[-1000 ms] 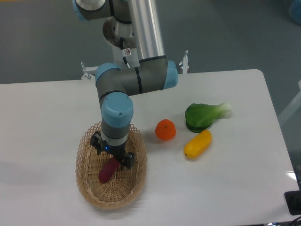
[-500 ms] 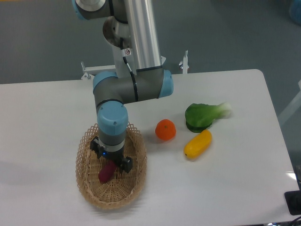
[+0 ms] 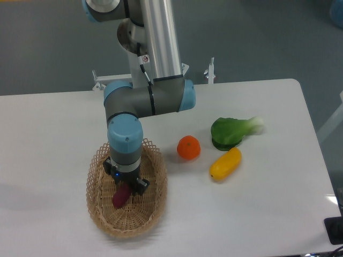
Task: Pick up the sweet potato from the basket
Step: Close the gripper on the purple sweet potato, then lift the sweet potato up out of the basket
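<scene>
The sweet potato (image 3: 121, 196) lies on the woven floor of the basket (image 3: 156, 210), a little left of the basket's middle, its long axis tilted so the upper end points toward the basket's far right and the lower end toward its near left. Only the lower, magenta part shows; the upper end is hidden beneath the gripper (image 3: 126, 183). The gripper hangs straight down inside the basket, right over that upper end, with its dark body and a small blue light facing the camera. One dark finger shows just right of the tuber's top. Whether the fingers are closed on the tuber or merely straddle it I cannot tell, since the wrist blocks the view from above.

The arm (image 3: 144, 99) rises from the basket's far side, its grey and light-blue joints bending over the basket's rim.

Right of the basket, apart from it, an orange fruit (image 3: 188, 148) sits on the white table (image 3: 53, 128). Farther right of the basket lies a yellow vegetable (image 3: 225, 163), and just beyond that, a green leafy vegetable (image 3: 233, 131) with a pale stem; these two look close, perhaps touching
</scene>
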